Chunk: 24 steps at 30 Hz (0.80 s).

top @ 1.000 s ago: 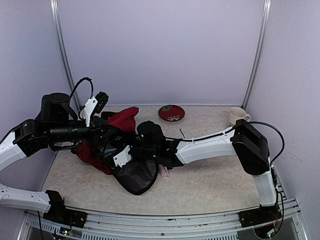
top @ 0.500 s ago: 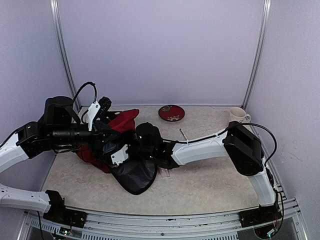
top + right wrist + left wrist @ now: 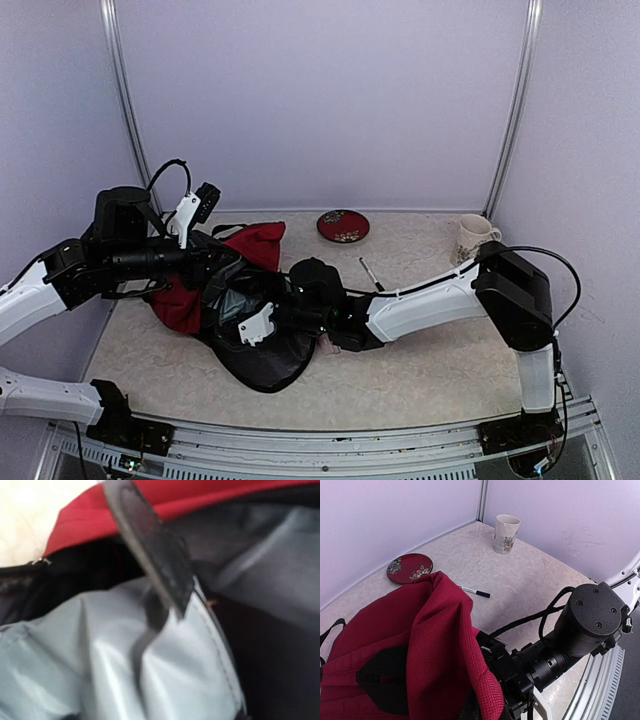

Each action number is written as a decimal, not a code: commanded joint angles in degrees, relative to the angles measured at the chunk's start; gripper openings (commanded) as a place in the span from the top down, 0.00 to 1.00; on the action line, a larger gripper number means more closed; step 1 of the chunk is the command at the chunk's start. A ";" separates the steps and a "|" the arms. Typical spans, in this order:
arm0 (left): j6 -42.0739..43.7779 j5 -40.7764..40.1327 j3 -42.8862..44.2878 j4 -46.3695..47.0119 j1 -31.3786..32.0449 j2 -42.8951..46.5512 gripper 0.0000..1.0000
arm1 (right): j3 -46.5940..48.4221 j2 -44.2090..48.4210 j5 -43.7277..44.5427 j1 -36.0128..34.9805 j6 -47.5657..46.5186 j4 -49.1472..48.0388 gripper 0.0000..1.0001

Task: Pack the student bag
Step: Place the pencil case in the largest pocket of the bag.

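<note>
Packing the student bag (image 3: 258, 245), a large dark red soft fabric backpack with dark grey lining. Slumping on its side left of centre on the pale speckled table (image 3: 430, 350), gaping toward the near edge.

Judging the job as partway at best. Reaching into that open mouth with the right gripper (image 3: 248, 318), buried among folds of grey lining (image 3: 100, 670). Failing to tell from the blurred wrist view how far open, or whether gripping anything at all.

Lifting the red upper flap (image 3: 435, 630) with the left gripper (image 3: 222, 268), closed tight and apparently pinching the fabric, though showing no fingers in its own view. Propping the mouth open that way, by the look of it.

Finding nothing visibly packed, with the inside mostly hidden.

Lying outside the bag, to its right: a small pink thing, closest, then a thin white pen with a dark cap (image 3: 370, 272). Further off, a round dark red flowered plate (image 3: 342, 225) by the far wall and a cream flowered mug (image 3: 474, 235) at the far right.

Guessing the pen as the likeliest thing left to load. Zipping shut also remaining.
</note>
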State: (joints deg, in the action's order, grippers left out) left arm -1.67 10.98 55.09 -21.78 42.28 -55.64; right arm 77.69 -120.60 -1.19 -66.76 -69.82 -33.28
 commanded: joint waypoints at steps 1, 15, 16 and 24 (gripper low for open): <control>-1.38 -1.15 -1.74 1.73 -0.80 0.09 1.00 | -1.02 2.56 0.89 -0.34 2.45 -0.62 0.25; -1.21 3.85 -0.45 0.11 1.97 2.40 1.00 | 15.48 -7.48 8.62 3.36 9.10 -0.53 0.63; -0.95 4.71 -0.47 0.14 2.80 2.24 1.00 | 17.06 -8.21 9.67 3.39 9.40 -0.52 0.64; -0.80 4.79 -0.84 2.06 4.10 2.32 1.00 | 20.53 -15.25 10.90 3.64 5.72 2.66 0.63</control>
State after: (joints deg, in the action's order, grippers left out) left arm -2.92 13.02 53.49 -22.13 45.76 -54.28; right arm 96.75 -131.83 4.97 -64.75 -62.43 -29.93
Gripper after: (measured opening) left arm 0.018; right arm 0.369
